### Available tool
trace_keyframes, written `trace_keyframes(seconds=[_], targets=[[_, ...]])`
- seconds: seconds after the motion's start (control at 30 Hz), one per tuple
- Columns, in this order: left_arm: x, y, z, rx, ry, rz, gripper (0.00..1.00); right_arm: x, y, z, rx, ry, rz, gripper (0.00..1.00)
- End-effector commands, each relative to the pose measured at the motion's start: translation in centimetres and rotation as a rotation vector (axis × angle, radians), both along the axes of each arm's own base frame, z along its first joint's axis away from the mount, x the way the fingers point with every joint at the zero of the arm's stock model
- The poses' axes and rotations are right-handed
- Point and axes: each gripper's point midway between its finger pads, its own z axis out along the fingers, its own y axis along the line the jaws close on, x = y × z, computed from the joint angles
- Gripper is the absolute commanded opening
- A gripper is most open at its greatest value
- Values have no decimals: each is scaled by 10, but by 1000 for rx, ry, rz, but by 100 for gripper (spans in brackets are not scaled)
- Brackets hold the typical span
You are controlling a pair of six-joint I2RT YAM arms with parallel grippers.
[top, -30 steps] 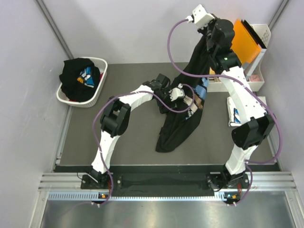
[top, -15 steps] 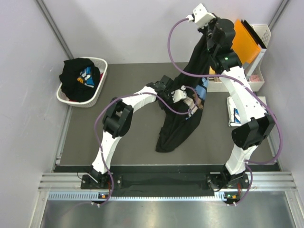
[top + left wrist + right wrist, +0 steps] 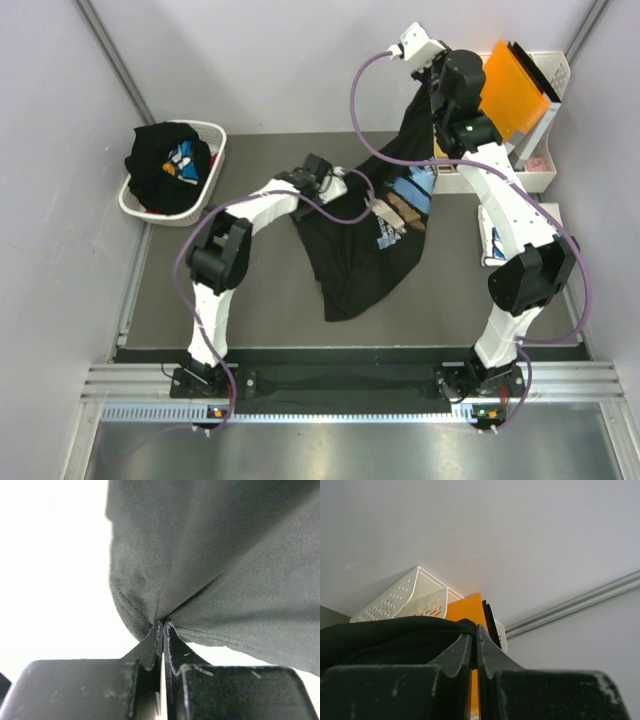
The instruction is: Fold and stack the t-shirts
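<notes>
A black t-shirt [image 3: 360, 250] with a blue, white and tan chest print hangs spread between my two grippers, its lower end resting on the table. My right gripper [image 3: 432, 88] is raised high at the back and is shut on one edge of the shirt [image 3: 395, 640], with the cloth pinched at its tips [image 3: 475, 629]. My left gripper [image 3: 340, 185] is lower and to the left. It is shut on a fold of the same shirt [image 3: 225, 570], bunched at its tips [image 3: 163, 623]. Another black t-shirt [image 3: 165, 165] lies in the basket. A folded white t-shirt [image 3: 492, 236] lies at the right.
A white laundry basket [image 3: 211, 180] stands at the back left. An orange folder [image 3: 512, 88] leans in a white bin [image 3: 545, 150] at the back right, close behind my right gripper; the folder [image 3: 465, 611] and the bin [image 3: 400, 600] also show past that gripper's tips. Walls close in on both sides.
My left gripper has shut on the shirt and pulled it to the left, spreading the cloth wider. My right gripper has shifted slightly left, holding its edge.
</notes>
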Motion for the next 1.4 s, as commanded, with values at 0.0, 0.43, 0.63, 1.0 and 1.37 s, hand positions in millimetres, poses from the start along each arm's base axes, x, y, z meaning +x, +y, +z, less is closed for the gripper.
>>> trace_keyframes(seconds=[0.0,0.43,0.63,1.0,1.37], targets=[[25,80,90,36,-260,246,0,-17,-4,29,59,-82,4,0],[28,189,128,211,-361,412,0,5,61,-56,50,109,190,0],[33,201,130,273,-401,421,0,34,99,-78,53,79,255,0],[35,238,136,364,-447,519,0,61,136,-49,83,-131,249,0],[30,257,121,422,-429,553,49,73,133,-61,71,-135,183,100]])
